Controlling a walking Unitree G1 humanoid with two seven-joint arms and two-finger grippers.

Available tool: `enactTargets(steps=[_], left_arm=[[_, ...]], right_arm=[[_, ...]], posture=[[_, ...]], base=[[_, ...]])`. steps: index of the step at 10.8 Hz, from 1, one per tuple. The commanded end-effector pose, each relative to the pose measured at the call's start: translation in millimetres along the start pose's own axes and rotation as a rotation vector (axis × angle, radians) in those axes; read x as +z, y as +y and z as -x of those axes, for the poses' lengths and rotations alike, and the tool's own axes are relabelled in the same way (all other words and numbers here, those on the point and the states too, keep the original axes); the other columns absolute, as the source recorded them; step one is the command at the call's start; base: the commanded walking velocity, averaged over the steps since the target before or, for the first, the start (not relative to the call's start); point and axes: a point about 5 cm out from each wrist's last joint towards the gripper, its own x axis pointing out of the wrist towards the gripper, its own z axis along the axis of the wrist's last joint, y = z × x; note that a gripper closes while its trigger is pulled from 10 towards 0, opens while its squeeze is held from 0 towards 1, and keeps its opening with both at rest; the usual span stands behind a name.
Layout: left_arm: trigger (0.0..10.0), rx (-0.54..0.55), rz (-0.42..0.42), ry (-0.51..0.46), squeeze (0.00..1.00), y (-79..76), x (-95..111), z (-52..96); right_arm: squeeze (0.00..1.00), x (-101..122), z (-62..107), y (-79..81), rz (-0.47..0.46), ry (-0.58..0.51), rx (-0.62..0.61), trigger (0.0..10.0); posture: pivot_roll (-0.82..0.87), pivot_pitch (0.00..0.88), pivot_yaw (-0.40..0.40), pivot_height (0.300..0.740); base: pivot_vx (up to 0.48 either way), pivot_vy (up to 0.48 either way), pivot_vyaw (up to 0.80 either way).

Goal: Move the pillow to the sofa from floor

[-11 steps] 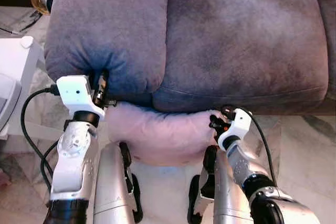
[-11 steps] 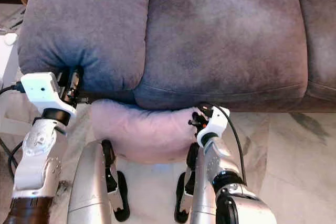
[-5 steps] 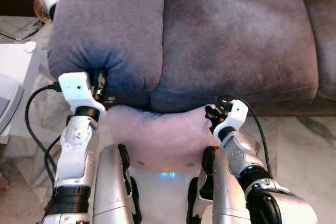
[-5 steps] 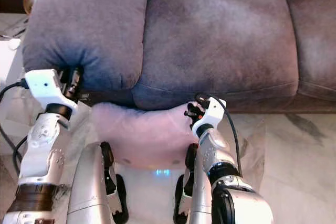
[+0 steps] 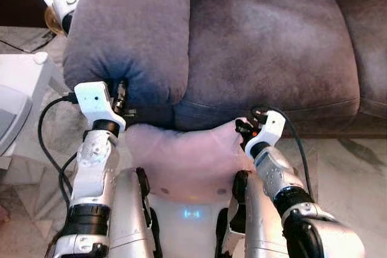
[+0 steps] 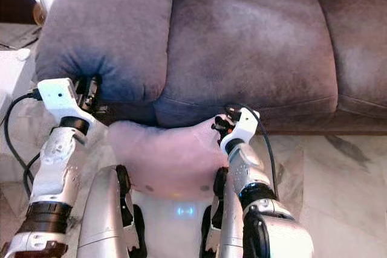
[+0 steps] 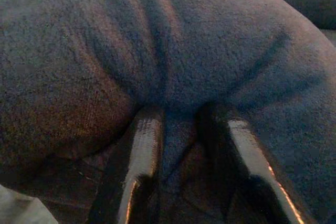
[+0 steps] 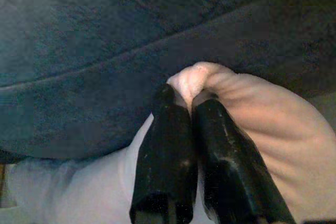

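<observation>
A soft pink pillow (image 5: 181, 158) hangs between my arms, pushed against the front of the grey-purple sofa (image 5: 266, 46) just below the seat edge. My right gripper (image 8: 186, 98) is shut on the pillow's right corner (image 5: 239, 128), and a pinch of pink fabric bulges past its fingertips. My left gripper (image 7: 181, 119) is at the pillow's left end, against the front of the sofa's armrest (image 5: 130, 34). Its fingers (image 7: 142, 150) stand apart and press into the armrest's dark fabric. They do not touch the pillow.
White furniture (image 5: 18, 89) stands close on the left of the armrest, with a black cable (image 5: 45, 143) hanging by my left arm. My silver legs (image 5: 130, 216) are right under the pillow. Marble floor (image 5: 351, 167) lies open on the right.
My right gripper has risen a little with the pillow's corner, up to the seat's front edge. The camera has shifted, showing more of the sofa on the right. The left gripper stays at the armrest.
</observation>
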Motion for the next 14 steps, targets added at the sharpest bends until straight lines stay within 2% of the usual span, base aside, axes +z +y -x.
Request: enactTargets(steps=[1, 2, 3, 4, 5, 6, 10, 12, 13, 14], left_arm=[[10.0, 0.036, 0.033, 0.106, 0.00, 7.2, -23, 9.1], [10.0, 0.036, 0.024, 0.134, 0.00, 7.7, -30, 13.7], [10.0, 0.046, 0.029, 0.151, 0.00, 9.5, -35, 21.0], [10.0, 0.053, 0.031, 0.161, 0.00, 10.7, -38, 26.5], [10.0, 0.051, 0.033, 0.167, 0.00, 11.8, -41, 29.3], [10.0, 0.052, 0.035, 0.171, 0.00, 13.0, -43, 31.4], [10.0, 0.053, 0.029, 0.162, 0.00, 13.6, -41, 25.9], [10.0, 0.053, 0.024, 0.153, 0.00, 15.4, -38, 27.0], [10.0, 0.050, 0.022, 0.152, 0.00, 16.5, -37, 27.5], [10.0, 0.049, 0.022, 0.154, 0.00, 16.4, -37, 27.2]], right_arm=[[0.00, 52, -3.4, 21.6, 0.069, -0.226, 0.093, 10.0], [0.00, 46, 1.6, 18.5, 0.122, -0.226, 0.086, 10.0], [0.00, 32, 9.7, 3.5, 0.152, -0.206, 0.037, 10.0], [0.00, 28, 16.9, -5.2, 0.190, -0.226, -0.004, 10.0], [0.00, 29, 22.4, -6.2, 0.221, -0.256, -0.020, 10.0], [0.00, 30, 29.0, 0.3, 0.263, -0.299, 0.007, 10.0], [0.00, 40, 35.5, 23.9, 0.253, -0.355, 0.050, 10.0], [0.00, 63, 44.3, 41.1, 0.244, -0.429, 0.073, 10.0], [0.00, 94, 53.6, 61.7, 0.231, -0.523, 0.115, 10.0], [0.00, 103, 56.0, 66.8, 0.232, -0.546, 0.120, 10.0]], posture=[[0.14, 0.193, -0.045, 0.523], [0.14, 0.188, -0.046, 0.523], [0.13, 0.185, -0.045, 0.523], [0.14, 0.183, -0.040, 0.523], [0.13, 0.183, -0.033, 0.523], [0.13, 0.182, -0.029, 0.523], [0.14, 0.174, -0.020, 0.523], [0.14, 0.173, -0.014, 0.523], [0.13, 0.172, -0.009, 0.523], [0.13, 0.169, -0.008, 0.523]], base=[[0.000, 0.000, 0.00], [0.000, 0.000, 0.00], [0.000, 0.000, 0.00], [0.000, 0.000, 0.00], [0.000, 0.000, 0.00], [0.000, 0.000, 0.00], [0.000, 0.000, 0.00], [0.000, 0.000, 0.00], [0.000, 0.000, 0.00], [0.000, 0.000, 0.00]])
